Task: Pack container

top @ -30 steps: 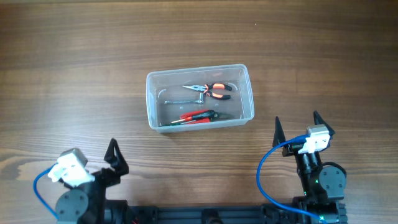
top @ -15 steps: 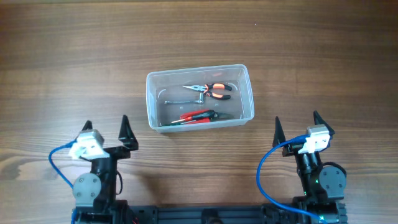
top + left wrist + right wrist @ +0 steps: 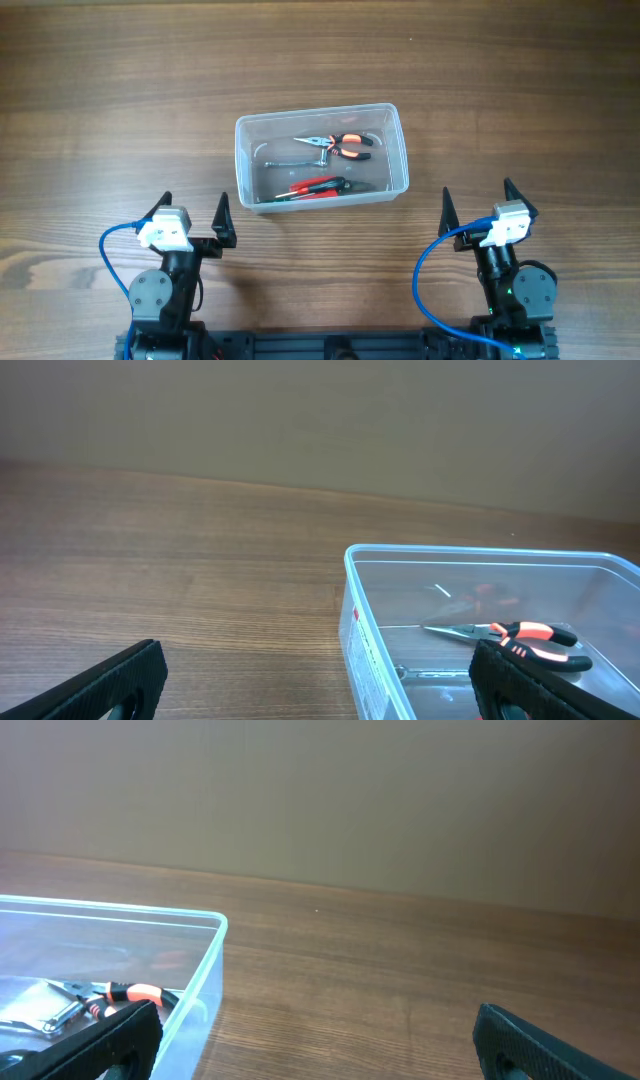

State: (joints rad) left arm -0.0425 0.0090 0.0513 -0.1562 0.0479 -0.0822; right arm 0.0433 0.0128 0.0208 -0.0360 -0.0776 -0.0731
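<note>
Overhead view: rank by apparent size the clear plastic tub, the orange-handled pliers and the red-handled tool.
1. Clear rectangular plastic container: by far the largest.
2-3. Orange-and-black-handled pliers and red-and-black-handled tool: both lie inside it and look about alike in length, so no ranking between them.

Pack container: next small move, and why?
Probably none beyond parking. The orange-handled pliers and the red-handled tool lie inside the clear plastic rectangular tub, and no other tool shows outside it in any view. The left gripper and right gripper sit open and empty, back from the tub. I'd rest both arms there.
</note>
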